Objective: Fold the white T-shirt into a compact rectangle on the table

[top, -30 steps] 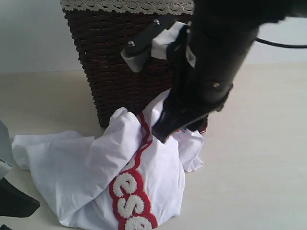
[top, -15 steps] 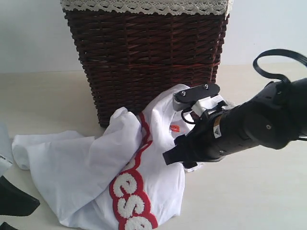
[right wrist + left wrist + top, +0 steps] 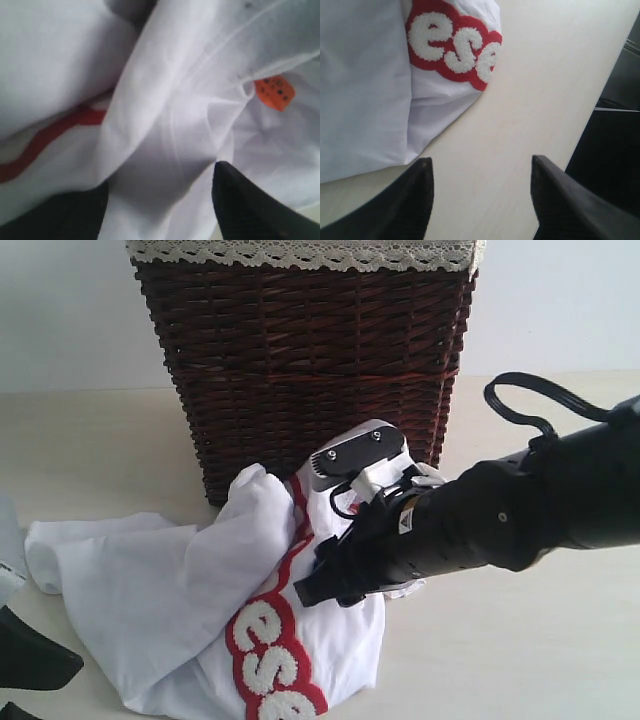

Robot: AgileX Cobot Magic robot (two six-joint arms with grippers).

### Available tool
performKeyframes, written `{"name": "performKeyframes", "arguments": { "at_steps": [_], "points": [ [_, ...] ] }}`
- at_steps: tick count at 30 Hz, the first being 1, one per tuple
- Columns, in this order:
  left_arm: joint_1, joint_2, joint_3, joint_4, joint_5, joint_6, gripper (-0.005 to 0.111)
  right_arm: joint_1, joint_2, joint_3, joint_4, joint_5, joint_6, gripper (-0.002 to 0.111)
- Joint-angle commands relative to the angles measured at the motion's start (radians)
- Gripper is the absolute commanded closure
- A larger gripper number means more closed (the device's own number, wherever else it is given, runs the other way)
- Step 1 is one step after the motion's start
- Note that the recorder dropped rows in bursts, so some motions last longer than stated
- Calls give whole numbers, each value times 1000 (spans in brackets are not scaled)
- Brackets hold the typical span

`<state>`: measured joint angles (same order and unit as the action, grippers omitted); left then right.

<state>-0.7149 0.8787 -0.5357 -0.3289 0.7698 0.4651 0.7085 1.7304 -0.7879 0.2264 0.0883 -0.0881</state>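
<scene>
The white T-shirt (image 3: 170, 580) lies crumpled on the table (image 3: 520, 660) in front of the basket, its red band with fluffy white letters (image 3: 270, 660) facing up. My right gripper (image 3: 310, 592) is open and pressed down into the shirt's folds near the collar; white cloth (image 3: 165, 150) fills the space between its fingers, and the orange neck tag (image 3: 274, 92) shows close by. My left gripper (image 3: 480, 172) is open over bare table beside the shirt's lower edge (image 3: 440, 100), with nothing between its fingers. In the exterior view only its dark finger (image 3: 30, 660) shows at the bottom left.
A tall dark wicker basket (image 3: 300, 360) with a cream lace-edged liner (image 3: 300, 252) stands right behind the shirt. A white wall (image 3: 560, 300) runs behind it. A dark drop past the table's edge (image 3: 620, 130) shows in the left wrist view.
My right arm has swung down from in front of the basket and moved left, lowering its open gripper onto the shirt near the collar. The left gripper has stayed put.
</scene>
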Motion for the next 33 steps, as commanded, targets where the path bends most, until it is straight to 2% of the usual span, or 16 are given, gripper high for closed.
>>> {"name": "performKeyframes", "arguments": {
  "at_steps": [1, 3, 5, 8, 9, 16, 20, 23, 27, 30, 32, 33],
  "points": [
    [-3, -8, 1, -1, -12, -8, 50, -34, 85, -66, 10, 16, 48, 55],
    [-3, -8, 1, -1, -12, -8, 50, -36, 114, -102, 8, 71, 48, 62],
    [-3, -8, 1, -1, -12, -8, 50, -34, 120, -129, 7, 132, 23, 77],
    [-3, -8, 1, 3, -12, -8, 50, -24, 101, -149, 12, 197, -25, 104],
    [-3, -6, 1, 3, -16, -8, 50, -24, 85, -150, 12, 210, -40, 108],
    [-3, -6, 1, 3, -18, -22, 53, -24, -110, -150, 1, 310, -49, 108],
    [-3, -6, 1, 3, -47, -22, 53, -24, -338, -172, -5, 403, -67, 108],
    [-3, -6, 1, 3, -103, -22, 53, -24, -478, -242, -132, 548, -18, 108],
    [-3, -6, 1, 3, -103, -22, 53, -24, -578, -372, -276, 631, 122, 108],
    [-3, -6, 1, 3, -103, -22, 53, -24, -602, -455, -307, 735, 120, 108],
    [-3, -6, 1, 3, -103, -22, 53, -24, -582, -455, -397, 841, 153, 108],
    [-3, -6, 1, 3, -103, -22, 53, -24, -550, -447, -503, 914, 220, 108]
  ]
}}
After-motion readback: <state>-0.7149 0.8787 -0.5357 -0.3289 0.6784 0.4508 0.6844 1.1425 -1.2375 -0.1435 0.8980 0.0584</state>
